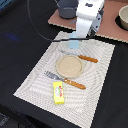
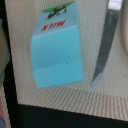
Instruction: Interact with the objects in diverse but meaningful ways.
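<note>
The pale blue carton stands upright at the far edge of the striped placemat. In the wrist view the carton fills the middle, with red "MILK" lettering on it. My gripper hangs right over the carton; its fingers are hidden in both views, so I cannot tell whether they touch it. A yellow packet with a red mark lies at the mat's near edge. The grey frying pan stands at the back. Sausage and fish are out of view.
A round wooden plate sits mid-mat. An orange-handled knife lies between it and the carton, its blade beside the carton. An orange-handled fork lies nearer. A brown board with a bowl is at the back right.
</note>
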Tool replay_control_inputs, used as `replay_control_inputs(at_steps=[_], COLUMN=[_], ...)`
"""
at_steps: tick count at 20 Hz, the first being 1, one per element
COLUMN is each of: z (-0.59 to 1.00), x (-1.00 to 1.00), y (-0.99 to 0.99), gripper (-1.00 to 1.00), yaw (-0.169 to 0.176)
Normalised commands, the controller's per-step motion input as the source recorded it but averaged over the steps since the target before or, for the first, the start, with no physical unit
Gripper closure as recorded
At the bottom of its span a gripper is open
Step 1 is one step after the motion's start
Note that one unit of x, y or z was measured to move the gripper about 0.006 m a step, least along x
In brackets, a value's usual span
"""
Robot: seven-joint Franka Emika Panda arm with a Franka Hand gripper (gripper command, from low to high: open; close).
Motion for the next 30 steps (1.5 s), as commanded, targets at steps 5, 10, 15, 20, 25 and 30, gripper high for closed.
replay_control_inputs(at_steps=[5, 10, 15, 20, 25, 30], z=[-0.30, -0.36, -0.42, -0.47, -0.49, -0.42], x=[-0.38, -0.34, -0.42, -0.44, -0.47, -0.45], y=[0.00, 0.00, 0.00, 0.00, 0.00, 0.00], gripper=[-1.00, -1.00, -1.00, -1.00, 1.00, 1.00], yaw=[0.051, 0.048, 0.059, 0.062, 0.067, 0.072])
